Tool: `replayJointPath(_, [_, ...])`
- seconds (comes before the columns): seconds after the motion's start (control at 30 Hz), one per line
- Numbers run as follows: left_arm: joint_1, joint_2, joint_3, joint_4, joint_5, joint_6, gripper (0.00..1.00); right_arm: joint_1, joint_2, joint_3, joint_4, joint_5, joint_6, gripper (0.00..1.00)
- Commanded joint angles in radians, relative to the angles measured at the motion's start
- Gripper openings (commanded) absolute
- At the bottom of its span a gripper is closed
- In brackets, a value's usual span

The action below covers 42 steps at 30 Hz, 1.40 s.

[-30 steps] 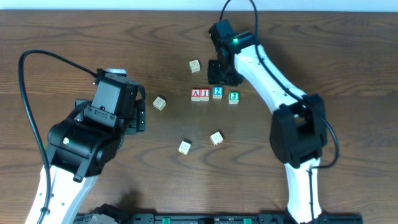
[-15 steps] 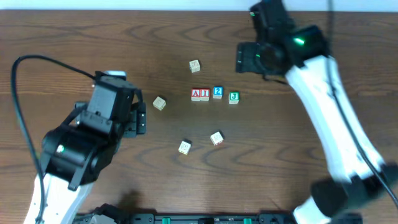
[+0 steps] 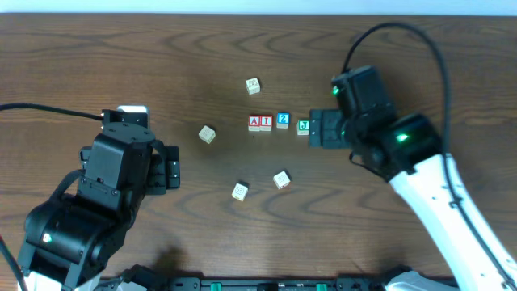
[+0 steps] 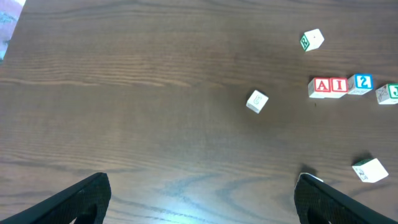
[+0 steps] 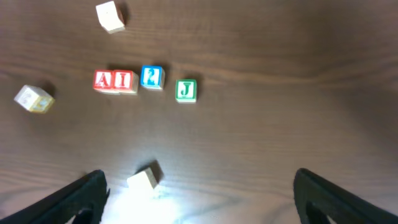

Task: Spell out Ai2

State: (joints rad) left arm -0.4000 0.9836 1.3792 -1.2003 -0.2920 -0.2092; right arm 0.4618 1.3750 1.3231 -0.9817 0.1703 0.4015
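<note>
A (image 5: 104,80), I (image 5: 126,81), 2 (image 5: 152,77) sit in a row on the table (image 5: 280,93), ahead & left of our right gripper (image 5: 199,186), long axis running L-R; J (image 5: 185,89) is just beside the 2. Right arm's nearer. Both it & the left gripper (image 4: 202,186) are spread, empty.

The table (image 3: 242,48) is of dark brown wood with a long grain. A pale strip (image 3: 242,6) runs along its far edge and a black rail (image 3: 266,284) along its near edge. Between the right fingers (image 5: 81,199) a bright patch of light (image 5: 180,202) lies on the wood. Between the left fingers (image 4: 81,199) the shine (image 4: 199,186) is weaker.
</note>
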Motion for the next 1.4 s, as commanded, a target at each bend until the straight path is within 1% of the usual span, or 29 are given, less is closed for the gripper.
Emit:
replayJointPath(0.0, [0.000,0.000,0.013,0.000,0.000,-0.008,0.95,0.010,0.005,-0.073,0.074,-0.012,-0.007,0.87])
replayJointPath(0.07, [0.000,0.003,0.013,0.000,0.000,-0.008,0.95,0.010,0.055,-0.079,0.105,-0.014,-0.007,0.85])
replayJointPath(0.13, [0.000,0.003,0.013,0.000,0.000,-0.008,0.95,0.009,0.108,-0.079,0.138,-0.016,-0.005,0.78])
replayJointPath(0.17, [0.000,0.003,0.013,0.000,0.000,-0.008,0.95,0.009,0.130,-0.079,0.158,-0.022,-0.004,0.72])
replayJointPath(0.2, [0.000,0.003,0.013,0.000,0.000,-0.008,0.95,0.009,0.154,-0.079,0.179,-0.026,0.011,0.64])
replayJointPath(0.27, [0.000,0.003,0.013,0.000,-0.003,-0.008,0.95,0.008,0.201,-0.079,0.229,-0.048,0.026,0.54])
replayJointPath(0.3, [0.000,0.004,0.013,0.000,-0.004,-0.007,0.95,0.006,0.222,-0.079,0.254,-0.062,0.040,0.46])
replayJointPath(0.37, [0.000,0.004,0.013,0.001,-0.004,-0.007,0.95,-0.003,0.259,-0.079,0.295,-0.082,0.073,0.33])
replayJointPath(0.4, [0.000,0.004,0.013,0.001,-0.007,-0.007,0.95,-0.006,0.272,-0.079,0.306,-0.090,0.085,0.31])
replayJointPath(0.67, [0.000,0.004,0.013,0.001,-0.007,-0.008,0.95,-0.056,0.378,-0.064,0.351,-0.143,0.137,0.31])
replayJointPath(0.93, [0.000,0.019,0.013,0.000,-0.007,-0.007,0.95,-0.064,0.469,0.006,0.349,-0.188,0.137,0.30])
replayJointPath(1.0, [0.000,0.027,0.013,0.000,-0.007,-0.007,0.96,-0.064,0.484,0.017,0.352,-0.198,0.145,0.26])
replayJointPath(1.13, [0.000,0.043,0.013,0.000,-0.007,-0.007,0.95,-0.064,0.492,0.019,0.386,-0.197,0.148,0.13])
replayJointPath(1.2, [0.000,0.048,0.013,0.000,-0.007,-0.007,0.95,-0.064,0.492,0.019,0.394,-0.197,0.153,0.04])
replayJointPath(1.23, [0.000,0.049,0.013,0.000,-0.007,-0.007,0.96,-0.064,0.492,0.019,0.398,-0.197,0.156,0.02])
replayJointPath(1.37, [0.000,0.049,0.013,0.001,-0.007,-0.007,0.95,-0.064,0.502,0.018,0.423,-0.194,0.161,0.02])
